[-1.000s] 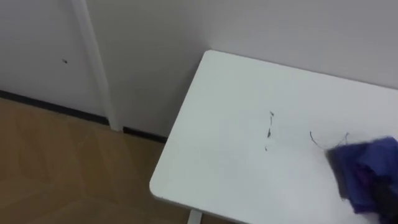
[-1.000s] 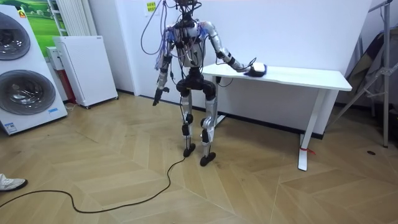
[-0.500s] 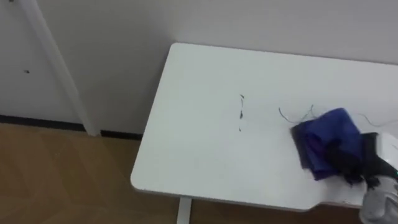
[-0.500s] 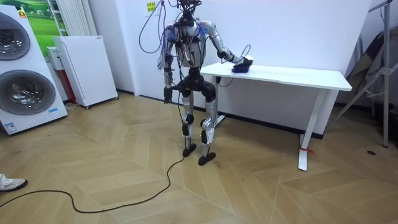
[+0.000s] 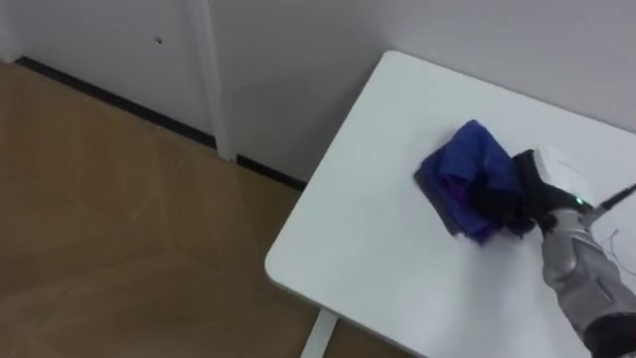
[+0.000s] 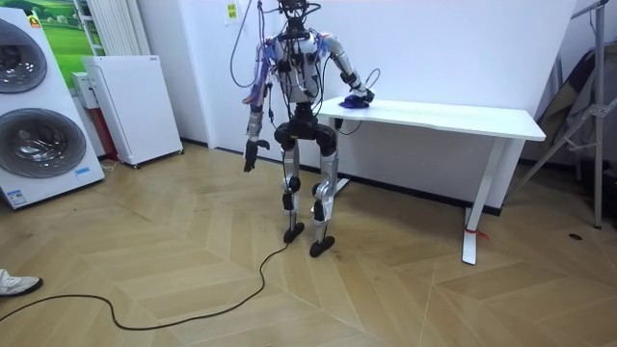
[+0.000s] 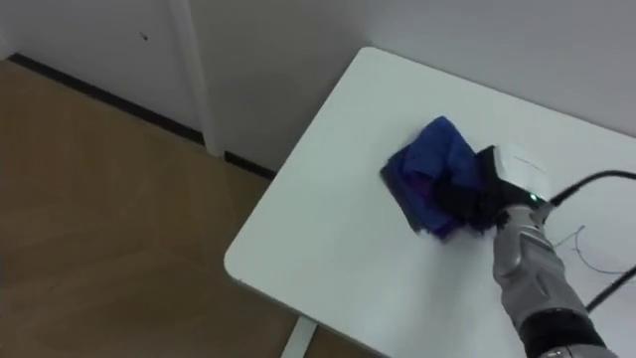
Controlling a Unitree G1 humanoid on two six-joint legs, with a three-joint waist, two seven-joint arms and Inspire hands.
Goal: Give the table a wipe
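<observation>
A crumpled blue cloth lies on the white table near its left end. My right hand comes in from the lower right and presses on the cloth's right side, its dark fingers curled into the folds. A thin dark scribble marks the tabletop to the right of the hand. In the room view I stand at the left end of the table, right arm stretched out onto the cloth. My left hand hangs beside my hip, away from the table.
The table's near edge and left corner drop to wooden floor. A white wall with a vertical white strip and a dark baseboard stands behind. In the room view there are washing machines and a white cabinet.
My right hand has slid the blue cloth leftward along the table, over the spot where pen marks showed. The eye view has shifted too. My left arm has swung a little.
</observation>
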